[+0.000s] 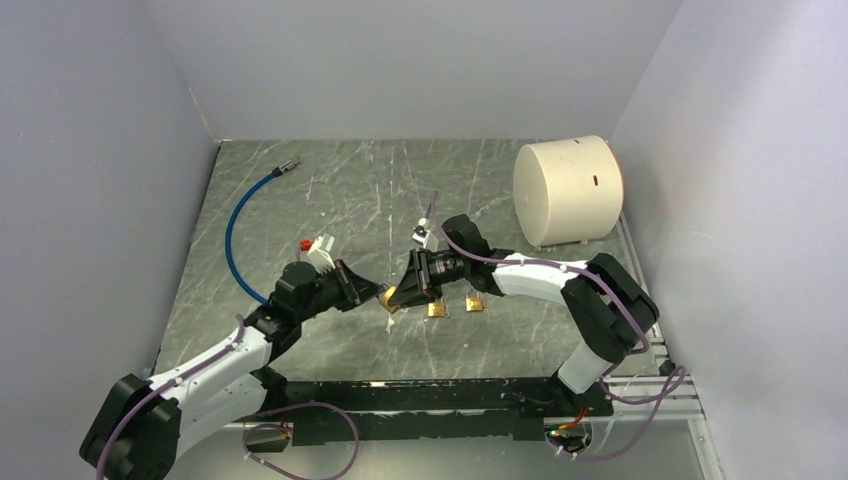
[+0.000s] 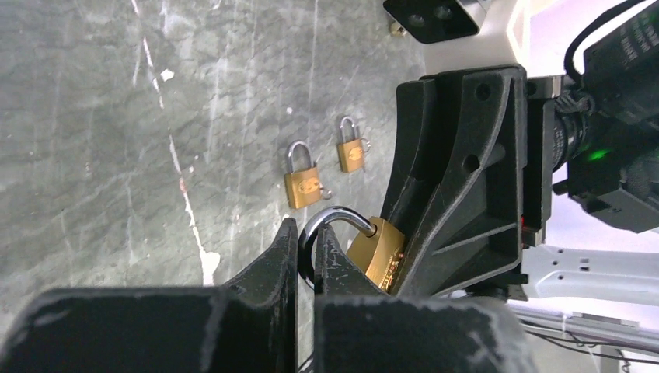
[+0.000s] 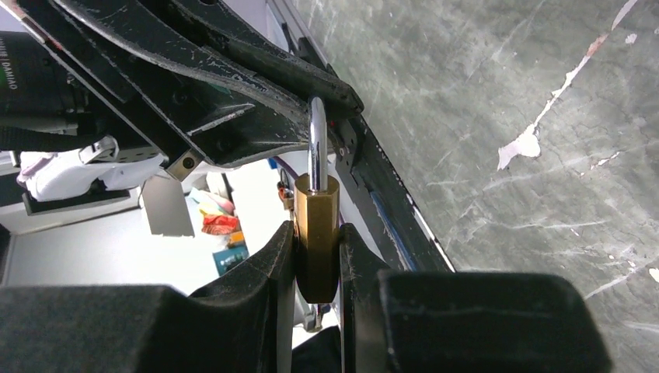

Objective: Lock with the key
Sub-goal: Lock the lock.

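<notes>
Padlock (image 3: 316, 206) is off the table (image 1: 350, 190), held up between the two arms near the middle of the workspace. It is a small brass body with a steel shackle (image 3: 316, 140). I judge it dense for its size, fully rigid and not fragile. The polished flat faces and the round shackle bar look slippery under hard plastic fingers, so it could twist in the grip when torque goes in. Best hold is across the two flat faces of the body, which leaves the bottom clear for a key. Right gripper (image 3: 317, 249) is doing exactly that: jaws part-way closed, clamped on the brass body, shackle pointing away from the wrist. Left gripper (image 2: 305, 241) is almost fully closed, and its fingertips pinch the curved top of the shackle. One shackle leg enters the body. The other is hidden behind the left fingers, so I cannot tell whether the lock is latched. I see what looks like a key at the bottom of the held lock, between the right fingers. Two spare padlocks (image 2: 303, 180) lie flat on the table just beyond the grippers, shackles apparently closed. Something small sticks out near their bases, possibly keys, but too small to confirm. Main risk I see is the body rotating in the right jaws.
</notes>
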Available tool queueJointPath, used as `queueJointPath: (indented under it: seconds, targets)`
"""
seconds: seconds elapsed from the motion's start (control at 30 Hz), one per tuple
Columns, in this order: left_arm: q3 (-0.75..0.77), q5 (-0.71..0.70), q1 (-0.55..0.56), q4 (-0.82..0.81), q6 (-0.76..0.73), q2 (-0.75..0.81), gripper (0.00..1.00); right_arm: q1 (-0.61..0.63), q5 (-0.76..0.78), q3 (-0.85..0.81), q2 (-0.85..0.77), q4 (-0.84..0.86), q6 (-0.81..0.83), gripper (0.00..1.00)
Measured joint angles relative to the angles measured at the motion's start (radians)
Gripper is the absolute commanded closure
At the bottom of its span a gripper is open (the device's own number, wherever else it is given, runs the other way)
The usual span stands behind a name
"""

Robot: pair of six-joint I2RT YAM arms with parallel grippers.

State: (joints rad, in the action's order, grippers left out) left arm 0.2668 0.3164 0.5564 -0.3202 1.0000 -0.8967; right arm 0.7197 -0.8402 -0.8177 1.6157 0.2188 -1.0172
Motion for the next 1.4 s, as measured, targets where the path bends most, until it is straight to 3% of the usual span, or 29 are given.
queueJointPath:
  seconds: [0.27, 0.67, 1.03, 1.17, 1.23, 1.4]
  targets:
    - [0.004, -0.007, 0.019, 0.054, -0.022, 0.001, 0.97, -0.01, -0.077, -0.01, 0.061, 0.002, 0.032, 1.0]
    - [-0.003, -0.012, 0.026, -0.08, 0.006, -0.047, 0.97, -0.035, -0.131, -0.013, 0.069, 0.044, 0.145, 1.0]
    - [0.19, -0.082, 0.079, 0.375, -0.236, 0.106, 0.97, 0.016, -0.124, -0.005, 0.018, 0.092, 0.191, 1.0]
    - [0.234, -0.095, 0.096, 0.441, -0.283, 0.109, 0.91, 0.042, -0.051, 0.04, -0.044, 0.126, 0.185, 1.0]
    - [0.255, -0.095, 0.104, 0.47, -0.3, 0.109, 0.8, 0.057, -0.01, 0.074, -0.077, 0.155, 0.173, 1.0]
    - [0.302, -0.066, 0.108, 0.511, -0.306, 0.111, 0.68, 0.092, 0.094, 0.167, -0.157, 0.28, 0.124, 1.0]
